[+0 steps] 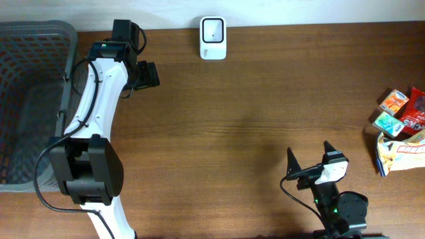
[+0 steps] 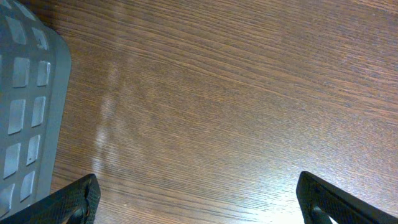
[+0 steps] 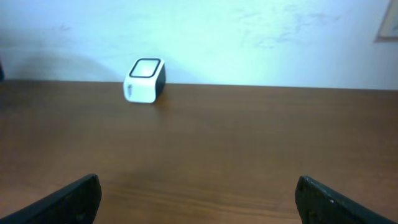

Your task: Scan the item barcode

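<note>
Right gripper [image 1: 311, 161] is seen fully spread, nothing held, moving slowly near the near table edge; left gripper [image 1: 141, 70] likewise wide and empty, over bare wood just beside the grey mesh basket [image 1: 40, 40]. Items to be scanned, small snack packets [image 1: 402, 123], are piled at the far right edge; white barcode scanner [image 1: 213, 38] sits at the far edge, mid-table, well apart from both. Risks judged: packets overlap, so two could be pinched at once; barcode side cannot be told, so the wrong face could be presented; a crinkly pack could slip or be pushed off the edge.
</note>
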Tool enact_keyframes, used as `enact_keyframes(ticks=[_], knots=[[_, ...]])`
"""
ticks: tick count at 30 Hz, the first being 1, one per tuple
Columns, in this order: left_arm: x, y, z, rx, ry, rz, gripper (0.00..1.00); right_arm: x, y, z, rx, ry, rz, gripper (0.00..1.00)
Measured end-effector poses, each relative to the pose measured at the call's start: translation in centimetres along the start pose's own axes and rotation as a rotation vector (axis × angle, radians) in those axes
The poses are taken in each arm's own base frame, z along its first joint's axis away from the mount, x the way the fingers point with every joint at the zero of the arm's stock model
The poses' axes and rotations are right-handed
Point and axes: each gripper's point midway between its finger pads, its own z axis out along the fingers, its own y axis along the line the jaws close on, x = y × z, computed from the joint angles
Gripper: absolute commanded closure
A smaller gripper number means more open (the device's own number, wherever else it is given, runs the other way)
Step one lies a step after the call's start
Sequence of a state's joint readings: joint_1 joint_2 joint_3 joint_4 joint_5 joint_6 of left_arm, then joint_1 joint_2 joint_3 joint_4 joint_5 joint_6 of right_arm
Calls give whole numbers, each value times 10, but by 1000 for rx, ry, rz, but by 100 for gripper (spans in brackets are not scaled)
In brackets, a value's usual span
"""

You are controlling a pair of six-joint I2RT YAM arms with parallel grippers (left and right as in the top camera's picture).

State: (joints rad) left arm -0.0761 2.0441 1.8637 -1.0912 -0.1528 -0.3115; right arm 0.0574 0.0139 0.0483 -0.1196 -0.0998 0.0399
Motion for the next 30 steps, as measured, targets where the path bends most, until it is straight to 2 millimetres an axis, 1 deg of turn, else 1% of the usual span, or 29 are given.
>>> enact_keyframes(ticks=[1, 2, 3, 7, 9, 10, 22, 30], knots=[[0, 0, 0, 0, 0, 0, 1, -1, -2, 0, 12, -4, 0, 2], [0, 0, 0, 0, 0, 0, 1, -9, -5, 1, 30, -49, -4, 1], [0, 0, 0, 0, 0, 0, 1, -10, -7, 1, 38, -57, -4, 2], [0, 0, 0, 0, 0, 0, 1, -6, -11, 2, 64, -55, -7, 2], [0, 0, 0, 0, 0, 0, 1, 4, -15, 2, 85, -16, -15, 2], [0, 0, 0, 0, 0, 0, 1, 5, -16, 2, 93, -10, -20, 2], [0, 0, 0, 0, 0, 0, 1, 5, -21, 1, 116, -7, -83, 2], [0, 0, 0, 0, 0, 0, 1, 5, -21, 1, 116, -7, -91, 2]])
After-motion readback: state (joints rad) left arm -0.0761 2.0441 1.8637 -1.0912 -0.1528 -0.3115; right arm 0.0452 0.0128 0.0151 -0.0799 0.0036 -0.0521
